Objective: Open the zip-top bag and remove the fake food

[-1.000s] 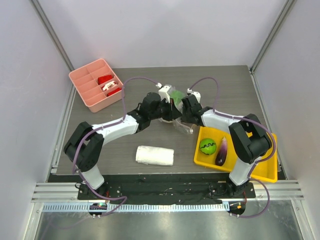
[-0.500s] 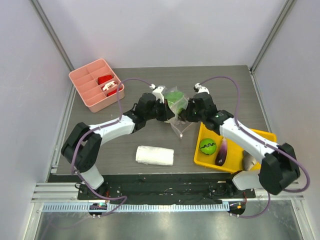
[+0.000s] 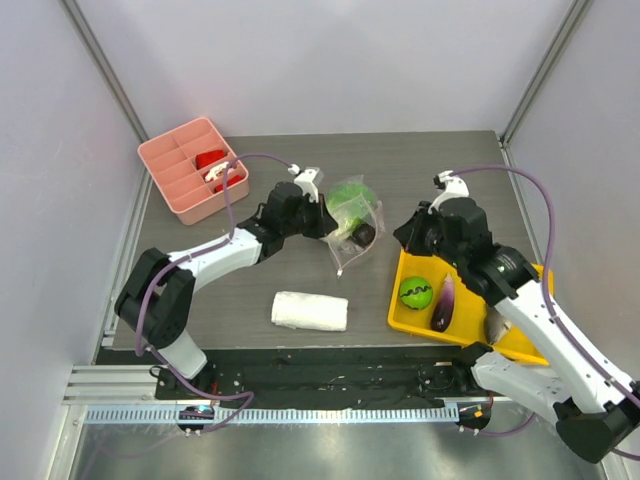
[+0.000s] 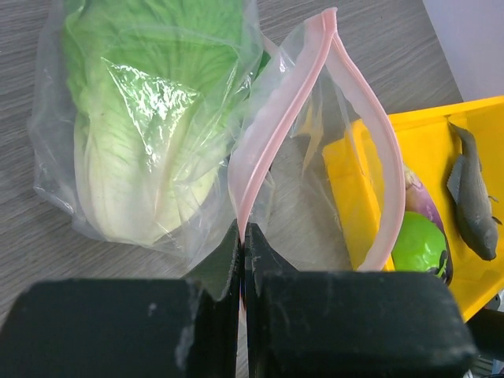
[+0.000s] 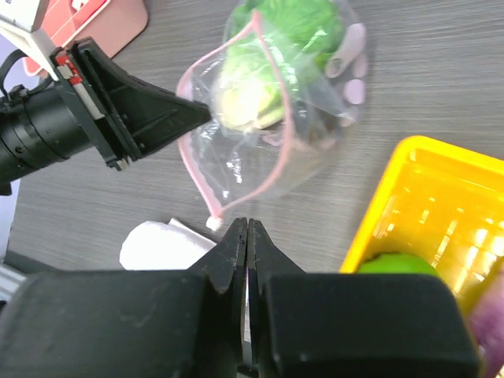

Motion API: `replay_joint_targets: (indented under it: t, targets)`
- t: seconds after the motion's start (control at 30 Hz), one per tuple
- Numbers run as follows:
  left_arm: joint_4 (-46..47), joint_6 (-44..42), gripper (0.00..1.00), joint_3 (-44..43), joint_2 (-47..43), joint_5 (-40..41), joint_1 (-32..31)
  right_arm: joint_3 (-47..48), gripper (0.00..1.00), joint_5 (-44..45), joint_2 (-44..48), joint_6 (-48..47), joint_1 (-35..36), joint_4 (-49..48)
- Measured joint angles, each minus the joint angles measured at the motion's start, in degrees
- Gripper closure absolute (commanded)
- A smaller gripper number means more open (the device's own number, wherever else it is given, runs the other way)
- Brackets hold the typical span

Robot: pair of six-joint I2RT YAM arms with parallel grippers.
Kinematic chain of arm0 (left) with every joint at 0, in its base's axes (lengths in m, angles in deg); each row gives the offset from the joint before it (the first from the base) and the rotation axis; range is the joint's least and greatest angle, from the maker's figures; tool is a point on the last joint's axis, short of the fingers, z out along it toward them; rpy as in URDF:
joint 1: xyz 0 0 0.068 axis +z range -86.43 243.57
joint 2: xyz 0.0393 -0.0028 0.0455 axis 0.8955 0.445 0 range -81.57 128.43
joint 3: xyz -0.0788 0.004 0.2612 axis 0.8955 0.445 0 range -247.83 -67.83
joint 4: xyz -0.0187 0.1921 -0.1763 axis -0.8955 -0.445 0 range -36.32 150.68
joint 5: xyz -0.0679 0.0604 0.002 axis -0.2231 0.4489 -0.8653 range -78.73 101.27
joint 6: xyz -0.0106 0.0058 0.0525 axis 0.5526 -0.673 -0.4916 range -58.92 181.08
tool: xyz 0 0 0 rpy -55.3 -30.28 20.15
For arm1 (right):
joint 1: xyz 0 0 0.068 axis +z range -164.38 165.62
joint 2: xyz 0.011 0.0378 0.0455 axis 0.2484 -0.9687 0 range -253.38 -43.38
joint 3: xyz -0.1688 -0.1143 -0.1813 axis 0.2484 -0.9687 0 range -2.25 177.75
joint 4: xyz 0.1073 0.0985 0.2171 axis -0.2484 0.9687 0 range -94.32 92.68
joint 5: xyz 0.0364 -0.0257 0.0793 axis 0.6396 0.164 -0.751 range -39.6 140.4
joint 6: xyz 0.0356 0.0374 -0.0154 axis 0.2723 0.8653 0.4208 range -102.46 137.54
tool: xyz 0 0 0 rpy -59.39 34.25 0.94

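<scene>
The left pincer [image 4: 242, 236] is clenching the pink zip strip [image 4: 272, 130] of the zip-top bag [image 4: 303, 110], its two dark fingers pressing together on one side of the mouth. From that pinch the strip is running up and away, then curving round and back down, so the mouth is gaping in a long loop. Inside the clear crinkly plastic the pale green-white cabbage [image 4: 142, 134] is lying to the left of the opening, wrapped closely by the bag wall. Whether the bag is resting its weight on the grey worktop [image 3: 450, 160] or hanging from the grip, I cannot tell.

The right pincer [image 5: 246, 228] is clenched on nothing, fingertips meeting, hanging above the worktop and apart from the bag. In its own view the bag's mouth is lying just beyond the fingertips, with the left arm's dark wrist coming in from the left.

To the right of the bag the yellow tray [image 5: 417, 205] is sitting on the worktop, holding the green ball [image 3: 415, 292] with dark wavy stripes and, touching it, the dark purple eggplant [image 3: 443, 305]. A grey fish-shaped toy [image 4: 472, 197] is lying further along in the same tray.

A white folded towel [image 3: 310, 311] is lying near the front edge, between the two arm bases. The pink divided box [image 3: 175, 165] is sitting at the far left corner, well apart from the bag
</scene>
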Motion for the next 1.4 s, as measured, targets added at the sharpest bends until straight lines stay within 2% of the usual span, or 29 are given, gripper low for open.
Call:
replay_joint_targets:
  t: [0.17, 0.4, 0.47, 0.53, 0.67, 0.93, 1.1, 1.17, 1.33, 1.4]
  targets:
    - [0.5, 0.4, 1.0, 0.0, 0.1, -3.1, 0.4, 0.1, 0.9, 1.1, -0.3, -0.2, 0.0, 2.6]
    - [5.2, 3.3, 1.0, -1.6, 4.8, -7.3, -1.2, 0.8, 0.83, -3.9, -19.0, -0.1, 5.0, -3.4]
    - [5.3, 3.5, 1.0, -2.2, 5.7, -7.5, -1.9, 0.8, 0.79, -3.1, -22.8, 0.0, 6.1, -4.7]
    - [5.2, 3.5, 1.0, -2.2, 5.8, -7.2, -2.4, 0.8, 0.79, -0.7, -26.3, 0.1, 6.6, -6.1]
    - [5.2, 3.3, 1.0, -2.1, 5.4, -5.5, -2.8, 0.4, 0.76, 3.7, -32.0, 1.0, 4.2, -10.5]
    - [5.5, 3.8, 1.0, -1.4, 4.4, -4.4, -2.8, -0.8, 0.64, 4.5, -37.8, 1.1, 0.0, -20.2]
    - [6.1, 4.4, 1.0, -1.6, 5.2, -4.4, -2.9, 2.3, 0.51, 6.3, -42.4, 1.0, -0.2, -21.5]
    - [6.2, 4.5, 1.0, -2.3, 6.1, -4.4, -2.9, 3.1, 0.4, 7.3, -43.6, 0.7, -0.6, -21.4]
    - [6.2, 4.6, 1.0, -3.0, 7.3, -4.0, -2.9, 3.5, 0.22, 10.6, -44.8, -0.7, -1.2, -20.3]
    - [6.2, 4.6, 1.0, -3.1, 7.5, -4.1, -2.9, 3.8, 0.21, 12.4, -45.4, -1.6, -1.3, -19.6]
